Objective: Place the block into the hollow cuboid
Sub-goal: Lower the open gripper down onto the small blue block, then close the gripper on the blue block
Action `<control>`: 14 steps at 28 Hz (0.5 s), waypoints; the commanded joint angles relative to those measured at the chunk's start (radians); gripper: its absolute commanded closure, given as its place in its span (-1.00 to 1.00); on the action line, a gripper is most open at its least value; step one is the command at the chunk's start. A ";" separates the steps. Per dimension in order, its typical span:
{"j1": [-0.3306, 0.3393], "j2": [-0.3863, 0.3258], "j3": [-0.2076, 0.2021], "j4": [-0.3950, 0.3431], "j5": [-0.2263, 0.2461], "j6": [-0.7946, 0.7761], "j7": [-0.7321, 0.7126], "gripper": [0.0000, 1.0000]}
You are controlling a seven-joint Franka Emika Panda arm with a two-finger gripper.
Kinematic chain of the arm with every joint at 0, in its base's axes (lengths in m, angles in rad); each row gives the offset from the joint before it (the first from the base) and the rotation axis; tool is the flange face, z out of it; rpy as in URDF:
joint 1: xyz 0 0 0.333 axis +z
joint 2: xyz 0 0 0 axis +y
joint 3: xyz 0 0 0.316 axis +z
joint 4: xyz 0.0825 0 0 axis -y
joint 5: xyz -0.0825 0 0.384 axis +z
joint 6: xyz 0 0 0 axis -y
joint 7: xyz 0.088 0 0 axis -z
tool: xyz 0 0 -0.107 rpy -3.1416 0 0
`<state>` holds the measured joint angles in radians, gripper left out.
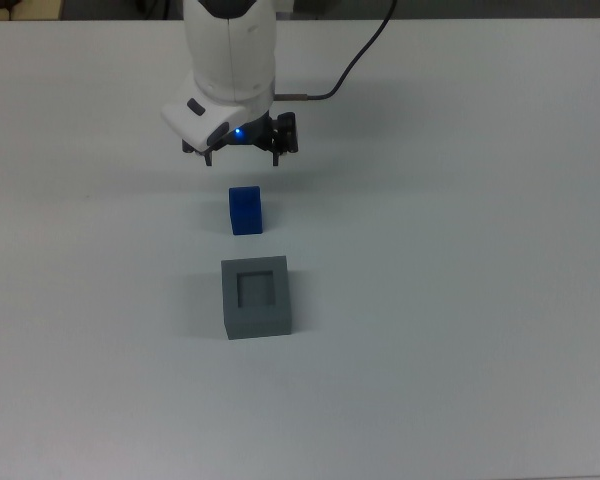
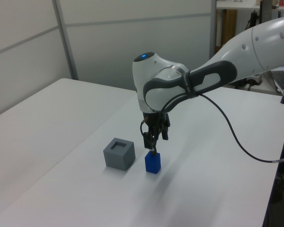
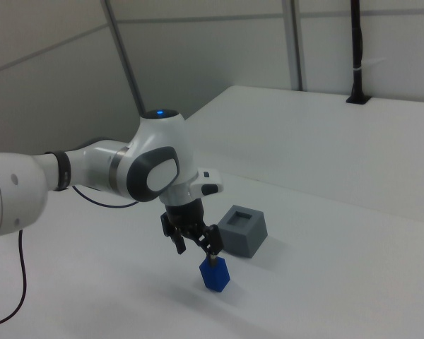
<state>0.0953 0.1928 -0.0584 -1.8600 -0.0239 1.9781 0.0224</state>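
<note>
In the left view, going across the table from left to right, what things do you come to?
Hollow cuboid → block, with the gripper hanging just above it. The arm's cable trails off to the left view's right.

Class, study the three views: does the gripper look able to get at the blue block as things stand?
Probably yes. The gripper hangs open just above the block, nothing lies between them, and the hollow cuboid stands apart on the block's far side, leaving its sides free.
</note>
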 commanded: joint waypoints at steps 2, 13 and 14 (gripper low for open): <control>-0.006 0.039 0.002 -0.018 0.001 0.077 -0.007 -1.00; -0.006 0.099 0.002 -0.008 -0.001 0.131 -0.005 -1.00; -0.006 0.100 0.002 -0.008 0.001 0.131 -0.005 -1.00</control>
<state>0.0928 0.2901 -0.0584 -1.8670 -0.0239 2.0934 0.0224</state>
